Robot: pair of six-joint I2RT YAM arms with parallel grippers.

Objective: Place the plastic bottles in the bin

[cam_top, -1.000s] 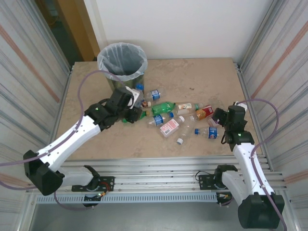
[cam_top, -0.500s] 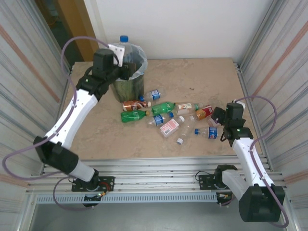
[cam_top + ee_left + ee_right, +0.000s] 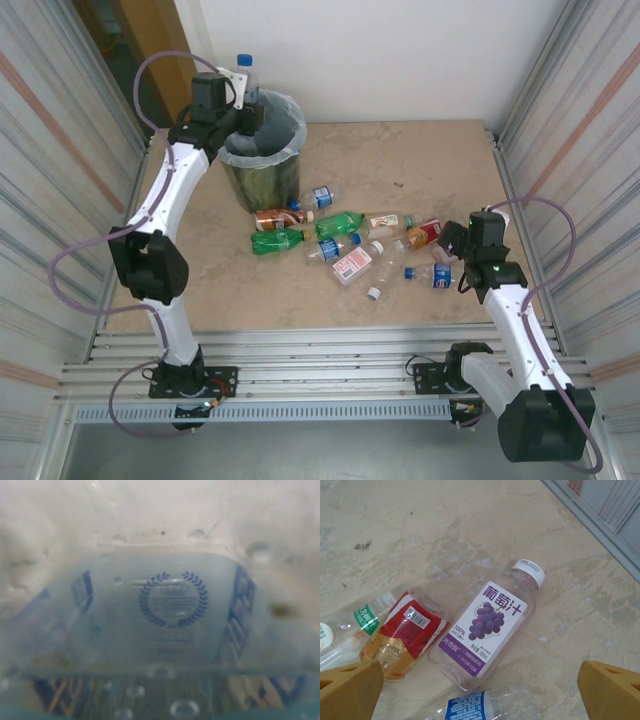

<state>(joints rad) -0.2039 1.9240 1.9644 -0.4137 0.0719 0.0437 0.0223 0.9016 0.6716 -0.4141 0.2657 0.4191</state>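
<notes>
Left pincer (image 3: 243, 103) is gripping a bottle (image 3: 244, 72) over the bin (image 3: 262, 185); I am aiming for the middle before letting go.

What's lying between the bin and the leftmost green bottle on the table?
A brown-orange bottle lies between the bin and that green bottle, seen in the top view.

Bin (image 3: 262, 188) sitting far left on table (image 3: 430, 160). Plastic bottles (image 3: 345, 240) lying clustered before and right of it. Held bottle (image 3: 243, 78) hanging in left gripper (image 3: 243, 102) over bin's far rim. Right gripper (image 3: 452, 243) hovering at cluster's right end.
</notes>
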